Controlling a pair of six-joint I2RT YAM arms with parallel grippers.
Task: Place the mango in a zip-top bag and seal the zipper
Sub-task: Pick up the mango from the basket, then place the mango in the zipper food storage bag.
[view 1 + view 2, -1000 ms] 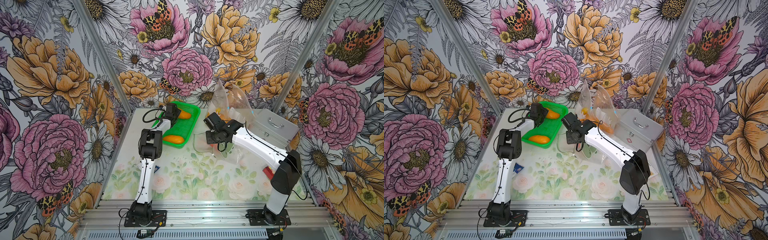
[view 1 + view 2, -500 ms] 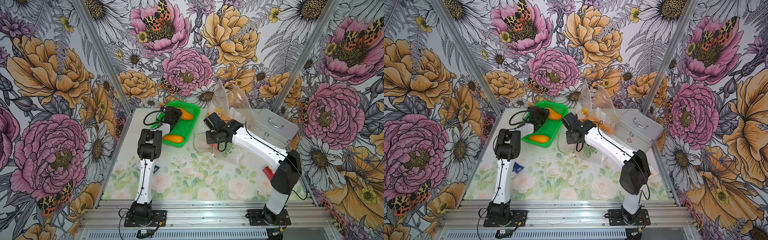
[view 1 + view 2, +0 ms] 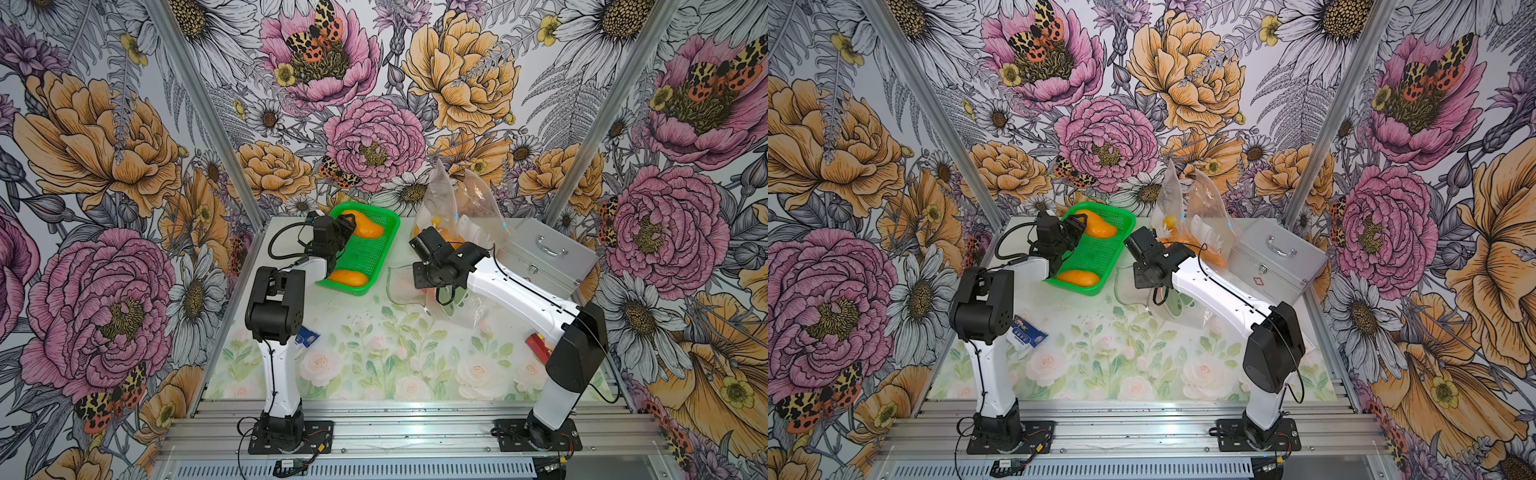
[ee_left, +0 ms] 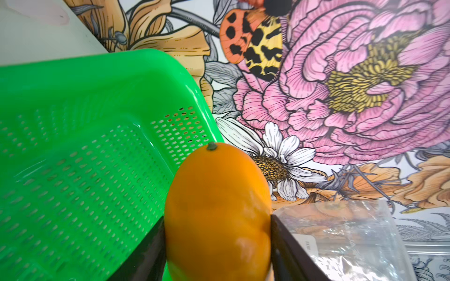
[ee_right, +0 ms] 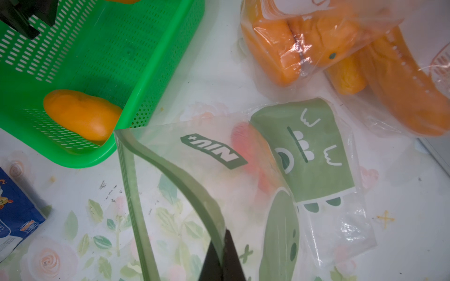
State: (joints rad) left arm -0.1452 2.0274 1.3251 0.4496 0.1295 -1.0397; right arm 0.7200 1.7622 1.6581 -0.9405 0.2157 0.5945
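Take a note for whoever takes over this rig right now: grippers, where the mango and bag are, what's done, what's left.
Left gripper shut on a mango at the far end of the green basket.
Right gripper shut on the upper lip of the zip-top bag, holding its mouth open beside the basket.
A second mango lies at its near end.
Done: mango gripped, bag opened.
Remaining: mango into bag, zipper sealed.

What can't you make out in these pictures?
- Held mango: lower end cut off by the left wrist view's edge; in both top views the left gripper covers part of it.
- Right gripper: only fingertips show in the right wrist view, pinching the bag rim; in top views the right arm hides them.
- Packet: print too small to read.
- Red thing: mostly behind the right arm; unidentifiable.
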